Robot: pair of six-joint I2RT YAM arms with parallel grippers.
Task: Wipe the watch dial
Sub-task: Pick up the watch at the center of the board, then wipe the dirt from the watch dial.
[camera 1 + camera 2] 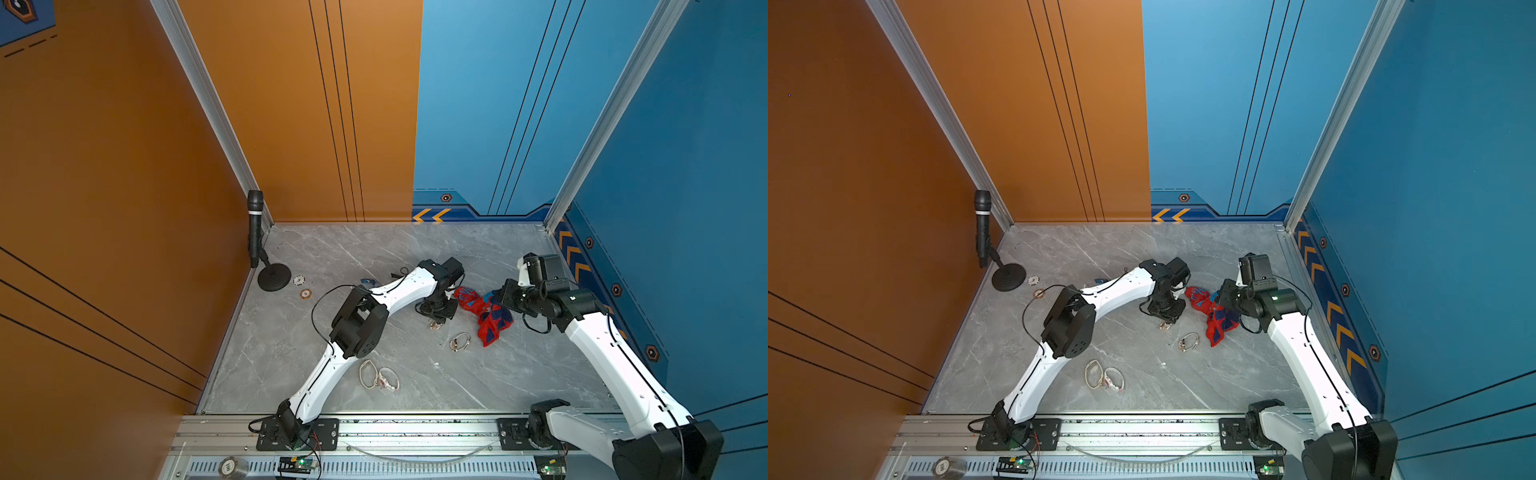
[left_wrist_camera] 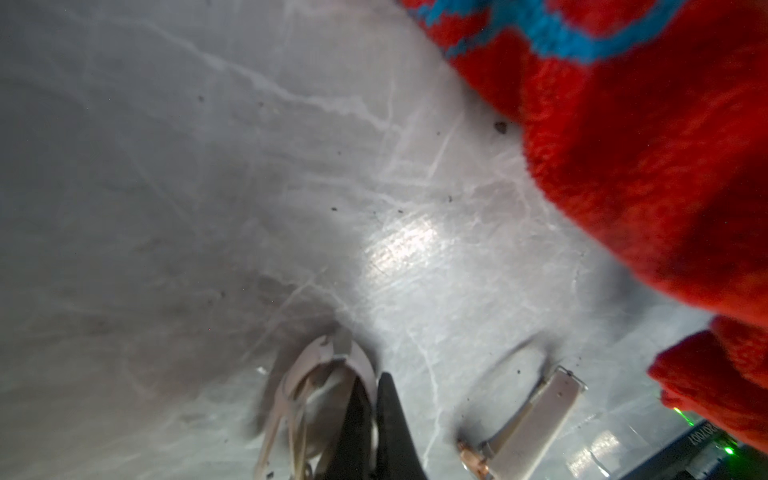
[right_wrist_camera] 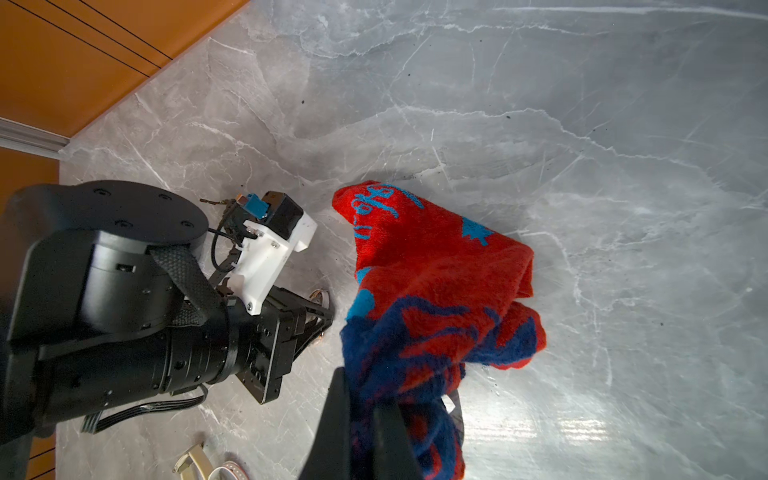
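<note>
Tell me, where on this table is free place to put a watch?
Free: the table's far strip along the back wall between microphone stand and right arm; the near patch between loose watches and that arm. Crowded: the middle, around towel and left gripper.

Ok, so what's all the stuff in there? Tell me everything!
Fluffy red-and-blue cloth: one, red with blue, mid-table, in right gripper.
Held pale-strapped wristwatch: one, whitish, in left gripper.
Loose pale-strapped wristwatches: three, whitish and silvery, middle and front of table.
Black microphone on round stand: one, black, far left corner.
Small round chips: two, white and orange, beside the stand.
Grey marble table: one, grey.
Left gripper: one, black, shut on the wristwatch strap.
Right gripper: one, black, shut on the cloth.
</note>
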